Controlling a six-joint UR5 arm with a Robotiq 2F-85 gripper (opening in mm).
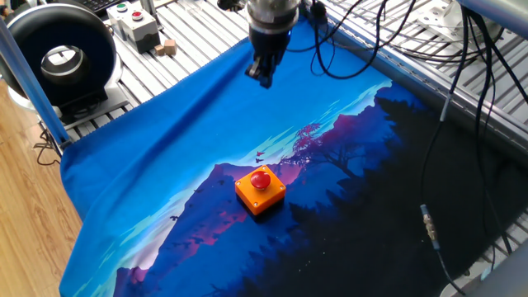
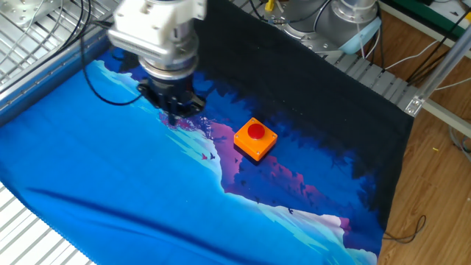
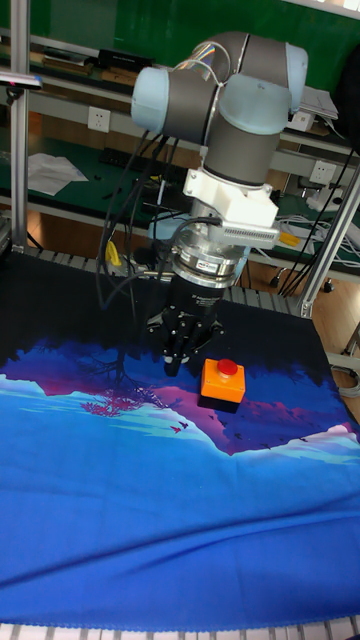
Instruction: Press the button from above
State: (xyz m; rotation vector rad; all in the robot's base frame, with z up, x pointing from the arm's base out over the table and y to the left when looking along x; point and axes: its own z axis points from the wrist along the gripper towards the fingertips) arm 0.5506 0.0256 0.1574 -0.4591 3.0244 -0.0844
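Observation:
The red domed button tops a small orange box standing on the printed blue cloth, near its middle. The button and the box also show in the other fixed view, and the button in the tall view. My gripper hangs over the cloth, behind the button. The gripper points straight down, behind the box. The gripper has its dark fingers tapering to one tip, shut on nothing, well above the button's height and behind it.
The blue and black cloth covers the slatted aluminium table. A grey box with green and red buttons, small wooden blocks and a round black device sit at the far left. Black cables hang at the right.

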